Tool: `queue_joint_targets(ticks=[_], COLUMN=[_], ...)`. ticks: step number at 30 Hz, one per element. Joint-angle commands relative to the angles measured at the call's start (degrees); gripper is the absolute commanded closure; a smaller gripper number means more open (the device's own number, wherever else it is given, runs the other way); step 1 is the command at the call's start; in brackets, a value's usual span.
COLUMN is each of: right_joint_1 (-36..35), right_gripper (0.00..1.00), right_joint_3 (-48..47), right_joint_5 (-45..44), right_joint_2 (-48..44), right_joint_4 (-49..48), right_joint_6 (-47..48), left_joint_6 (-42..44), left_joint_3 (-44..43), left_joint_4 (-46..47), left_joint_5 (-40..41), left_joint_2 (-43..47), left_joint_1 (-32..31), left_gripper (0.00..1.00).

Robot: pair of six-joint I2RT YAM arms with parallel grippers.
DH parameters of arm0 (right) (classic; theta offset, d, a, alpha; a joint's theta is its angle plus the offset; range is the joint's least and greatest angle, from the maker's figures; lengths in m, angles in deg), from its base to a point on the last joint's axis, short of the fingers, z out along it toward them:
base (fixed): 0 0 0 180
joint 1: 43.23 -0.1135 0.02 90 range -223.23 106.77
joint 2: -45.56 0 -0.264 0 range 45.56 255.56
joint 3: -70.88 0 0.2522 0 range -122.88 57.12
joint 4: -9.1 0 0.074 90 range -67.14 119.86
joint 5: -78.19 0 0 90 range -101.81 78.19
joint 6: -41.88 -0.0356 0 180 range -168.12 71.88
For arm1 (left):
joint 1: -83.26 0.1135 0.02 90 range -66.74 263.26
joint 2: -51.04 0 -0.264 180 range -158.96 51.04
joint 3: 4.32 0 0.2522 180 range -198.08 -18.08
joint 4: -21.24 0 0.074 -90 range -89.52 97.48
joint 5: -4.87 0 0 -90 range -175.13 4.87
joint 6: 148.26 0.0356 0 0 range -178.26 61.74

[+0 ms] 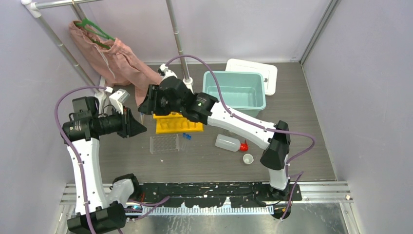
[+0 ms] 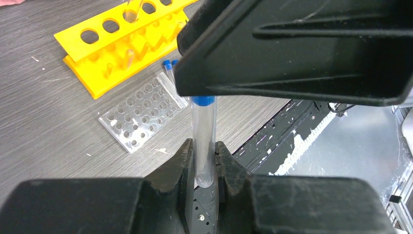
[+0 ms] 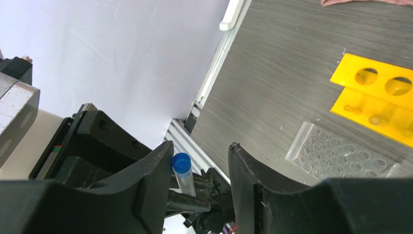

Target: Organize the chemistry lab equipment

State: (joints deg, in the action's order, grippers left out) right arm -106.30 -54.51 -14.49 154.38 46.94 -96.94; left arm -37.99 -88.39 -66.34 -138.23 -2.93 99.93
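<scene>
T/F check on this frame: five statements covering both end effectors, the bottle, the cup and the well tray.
1. The left end effector is shut on a blue-capped tube. True.
2. The squeeze bottle stands upright. False: it lies on its side on the table.
3. The well tray lies flat on the table just in front of the yellow rack. True.
4. The white cup sits inside the teal bin. False: it stands on the table near the bottle's red nozzle.
5. The right end effector is clamped shut. False: its jaws stand apart around the tube's capped end.
</scene>
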Motion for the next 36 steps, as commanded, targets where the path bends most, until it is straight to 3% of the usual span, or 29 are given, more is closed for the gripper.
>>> queue_joint_targets(ticks=[1, 12, 22, 36], right_joint_1=[0.8, 1.4, 2.2, 2.5], right_gripper=[0.51, 0.56, 0.69, 0.65], right_joint_3=[-3.0, -6.0, -7.8, -8.4], right_joint_5=[8.4, 12.8, 11.4, 8.9], right_joint_2=[-0.3, 2.2, 4.2, 6.9], right_joint_4=[1.6, 2.2, 3.2, 3.4], right_joint_6=[0.5, 1.5, 4.0, 6.3], left_joint_6=[1.1, 0.9, 3.2, 3.8], left_joint_3=[-0.4, -0.8, -0.1, 1.2], left_joint_4=[2.4, 0.9, -1.0, -1.2], left_joint_5=[-1.7, -1.7, -2.1, -2.7], left_joint_2=[0.1, -1.4, -1.7, -2.4], left_joint_1=[0.2, 0.3, 0.2, 0.3], left_gripper=[0.98, 0.99, 1.0, 1.0])
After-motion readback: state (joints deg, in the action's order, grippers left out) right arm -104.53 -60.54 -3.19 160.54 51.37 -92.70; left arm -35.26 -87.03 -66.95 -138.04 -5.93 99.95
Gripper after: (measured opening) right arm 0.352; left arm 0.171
